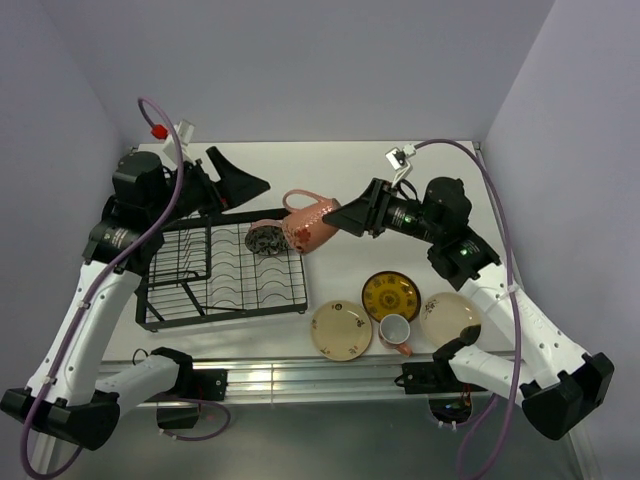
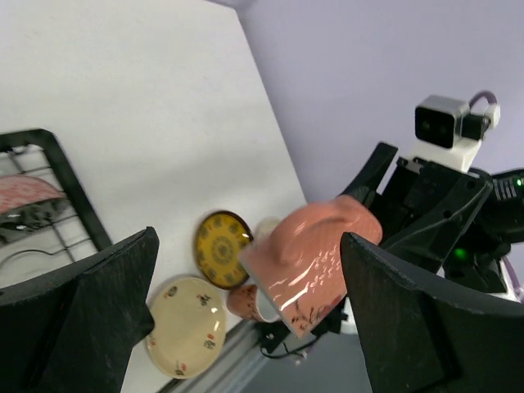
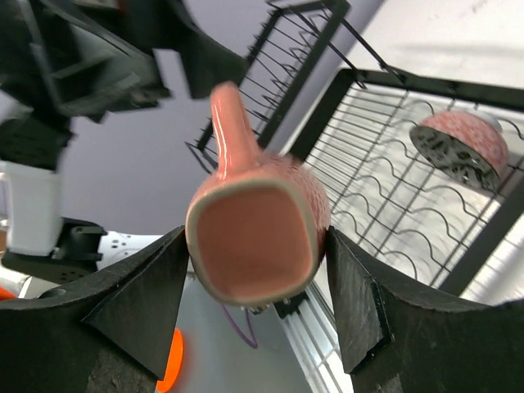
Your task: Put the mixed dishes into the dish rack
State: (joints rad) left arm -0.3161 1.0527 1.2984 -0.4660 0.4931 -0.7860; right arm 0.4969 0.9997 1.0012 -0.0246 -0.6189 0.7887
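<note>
My R gripper [image 1: 338, 216] clamps pink mug [image 1: 308, 226], airborne at rack [image 1: 175, 305] right end, bowl [image 1: 267, 240] racked beside it. L gripper [image 1: 240, 178] spread, empty, far-left corner. Near edge: cream plates [image 1: 340, 330] [image 1: 450, 318], yellow plate [image 1: 390, 295], 2nd mug [image 1: 395, 332].

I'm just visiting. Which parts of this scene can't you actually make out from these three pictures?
- Top view: the right arm covers part of one cream plate.
- Left wrist view: the held mug hides most of one cream plate, and the rack is cut off by the left edge.
- Right wrist view: the held mug blocks whatever lies below it, and the left arm behind it is blurred.
</note>
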